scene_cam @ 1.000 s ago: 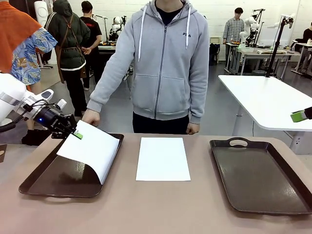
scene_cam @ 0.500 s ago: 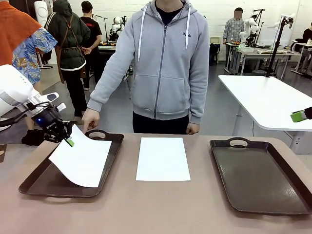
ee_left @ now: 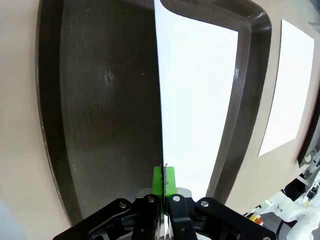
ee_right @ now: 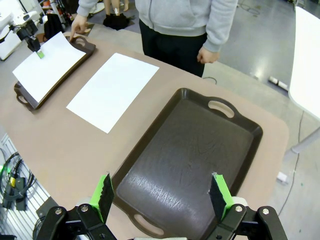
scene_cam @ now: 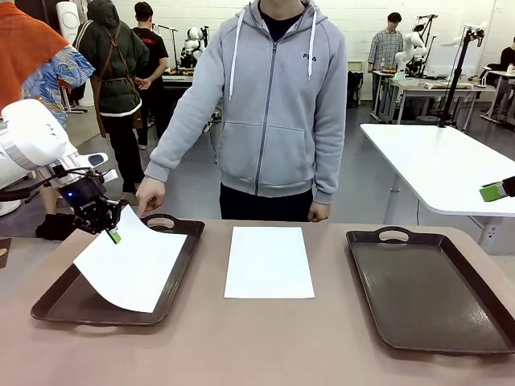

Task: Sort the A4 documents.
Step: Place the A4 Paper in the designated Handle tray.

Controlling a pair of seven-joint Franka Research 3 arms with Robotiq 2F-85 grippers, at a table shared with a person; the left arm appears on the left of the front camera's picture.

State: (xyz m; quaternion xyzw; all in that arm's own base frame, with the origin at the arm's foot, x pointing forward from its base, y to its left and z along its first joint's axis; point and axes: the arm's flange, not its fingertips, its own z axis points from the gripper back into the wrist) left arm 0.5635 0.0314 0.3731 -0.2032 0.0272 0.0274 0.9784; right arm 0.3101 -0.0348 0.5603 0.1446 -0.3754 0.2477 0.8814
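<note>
While the left pincer is clamped on the left edge of one white sheet, the paper slopes down over the left tray, and its near corner reaches the tray's front rim. The risk, as I judge it, is that on release the thin sheet slides and rests partly over the rim, not flat inside. The grip takes only a small piece of edge, so a quick move may fold or tear it. A person's hand is just beside the tray's far handle, near the pincer, and could be bumped. The second sheet lies flat on the tabletop between the trays. The right pincer hangs wide open above the right tray.
</note>
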